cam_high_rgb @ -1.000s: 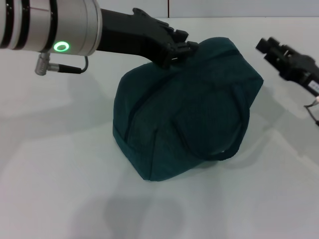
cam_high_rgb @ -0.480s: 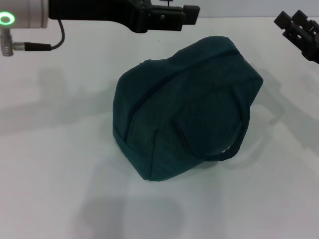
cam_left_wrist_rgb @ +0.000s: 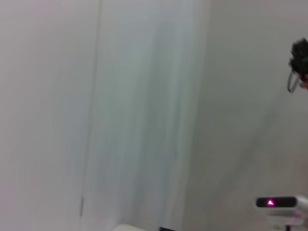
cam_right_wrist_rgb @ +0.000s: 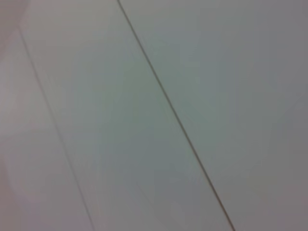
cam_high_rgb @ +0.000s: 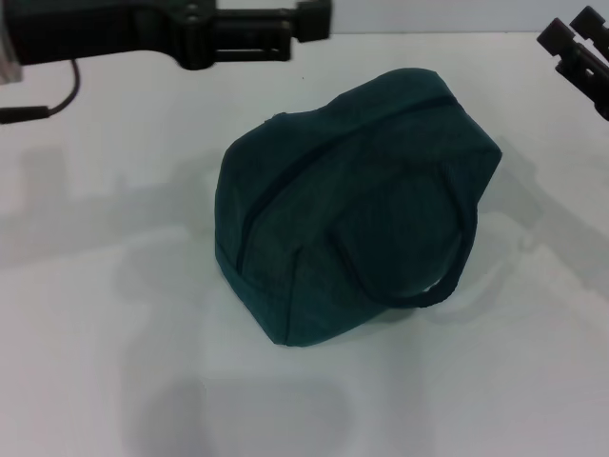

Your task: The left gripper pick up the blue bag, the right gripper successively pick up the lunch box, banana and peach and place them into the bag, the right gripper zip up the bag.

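The blue bag lies on the white table in the head view, bulging, with its zip line running closed along the top. One loop handle hangs over the near side. My left gripper is up at the far left, apart from the bag and holding nothing. My right gripper is at the far right edge, open and empty, apart from the bag. The lunch box, banana and peach are out of view. Both wrist views show mostly pale wall surfaces.
The white table stretches around the bag on all sides. A small device with a pink light shows in the left wrist view, far off.
My left gripper has let go of the bag's top and pulled back up and to the left. My right gripper has drawn back up and to the right. The bag has stayed in place.
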Available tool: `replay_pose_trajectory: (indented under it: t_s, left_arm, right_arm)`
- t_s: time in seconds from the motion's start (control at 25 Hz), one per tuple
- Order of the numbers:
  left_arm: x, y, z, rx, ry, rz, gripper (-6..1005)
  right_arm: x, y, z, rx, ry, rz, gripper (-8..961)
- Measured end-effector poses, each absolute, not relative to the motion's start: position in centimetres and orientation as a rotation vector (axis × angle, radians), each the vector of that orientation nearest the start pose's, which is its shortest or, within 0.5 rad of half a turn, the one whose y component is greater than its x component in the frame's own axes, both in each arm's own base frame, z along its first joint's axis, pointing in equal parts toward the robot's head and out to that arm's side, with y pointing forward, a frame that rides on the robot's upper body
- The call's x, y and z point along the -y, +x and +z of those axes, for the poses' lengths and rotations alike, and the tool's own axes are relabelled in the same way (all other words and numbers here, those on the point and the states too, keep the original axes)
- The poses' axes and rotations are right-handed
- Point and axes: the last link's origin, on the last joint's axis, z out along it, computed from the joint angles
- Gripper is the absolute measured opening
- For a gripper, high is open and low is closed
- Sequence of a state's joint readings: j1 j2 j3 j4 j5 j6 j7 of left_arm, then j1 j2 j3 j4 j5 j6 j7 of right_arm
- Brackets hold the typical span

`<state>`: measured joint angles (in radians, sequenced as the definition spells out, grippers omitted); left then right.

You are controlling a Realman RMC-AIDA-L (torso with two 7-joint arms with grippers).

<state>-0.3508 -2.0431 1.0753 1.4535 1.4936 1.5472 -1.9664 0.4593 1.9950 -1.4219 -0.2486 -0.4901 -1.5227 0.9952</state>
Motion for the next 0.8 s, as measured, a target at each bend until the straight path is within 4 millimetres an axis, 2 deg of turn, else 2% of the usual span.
replay_pose_trajectory:
  t_s: [0.16,0.32,0.52,0.8]
  left_arm:
    - [-31.7,-14.4,9.8,0.393,-2.639,-1.054,893]
    - [-30.8,-15.9,9.9,0.391,-2.649,-1.082,893]
    - [-29.5,-18.8,9.7,0.402,-2.652,-1.138,893]
    - [-27.4,-23.3,6.8,0.431,-2.665,-1.098,893]
  right_arm:
    - [-32.7,25.7,2.7,-0.563,-2.042,1.446,868]
    - [-31.1,25.6,3.5,-0.438,-2.139,1.457,865]
    - [-29.0,25.6,3.9,-0.276,-2.313,1.409,861]
    - [-27.1,26.1,3.5,-0.217,-2.465,1.348,861]
